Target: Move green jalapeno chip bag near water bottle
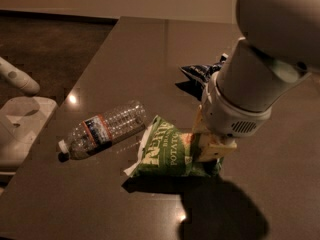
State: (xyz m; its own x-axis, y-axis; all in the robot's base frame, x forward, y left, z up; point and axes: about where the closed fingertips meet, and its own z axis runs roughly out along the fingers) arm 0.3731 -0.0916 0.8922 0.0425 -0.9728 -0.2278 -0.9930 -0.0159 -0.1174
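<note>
The green jalapeno chip bag [165,154] lies near the middle of the dark table, its left end close to the water bottle. The water bottle [102,129] lies on its side just left of the bag, cap toward the lower left. My gripper [206,145] comes down from the large white arm at the right and is shut on the right end of the green bag. The arm hides that end of the bag.
A dark blue and white chip bag [199,73] lies farther back, partly behind my arm. The brown table [150,44] has its left edge running diagonally. A white machine part [20,124] stands off the table at the left.
</note>
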